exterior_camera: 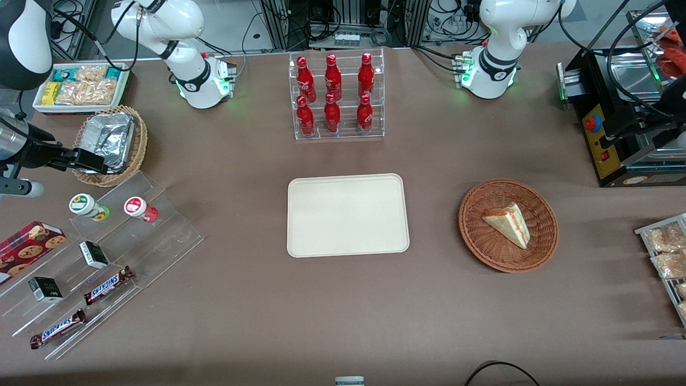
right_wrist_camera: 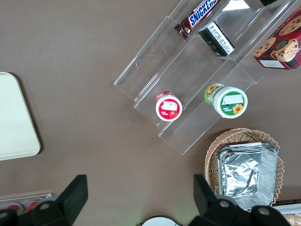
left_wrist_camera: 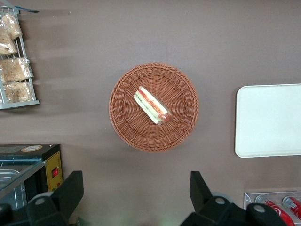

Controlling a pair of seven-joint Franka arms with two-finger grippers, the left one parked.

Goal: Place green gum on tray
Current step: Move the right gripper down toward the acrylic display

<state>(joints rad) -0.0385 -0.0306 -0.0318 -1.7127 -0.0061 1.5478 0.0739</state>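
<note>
My gripper (exterior_camera: 88,161) hangs with fingers spread, empty, high above the table beside the wicker basket of foil trays (exterior_camera: 110,145). The small white-lidded green gum bottle (exterior_camera: 88,207) stands on the clear acrylic stepped shelf (exterior_camera: 155,230), beside the red-lidded bottle (exterior_camera: 140,209). The flat cream-beige rectangular tray (exterior_camera: 347,215) sits well apart from both, mid-table.

A sandwich (left_wrist_camera: 151,104) lies in a wicker basket (left_wrist_camera: 123,122) near the tray (left_wrist_camera: 268,120).

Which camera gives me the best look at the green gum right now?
The right wrist view: it looks straight down on the green gum on the clear stepped stand, beside the red gum, with the open gripper high above. The front view shows it smaller; the left wrist view misses it.
</note>
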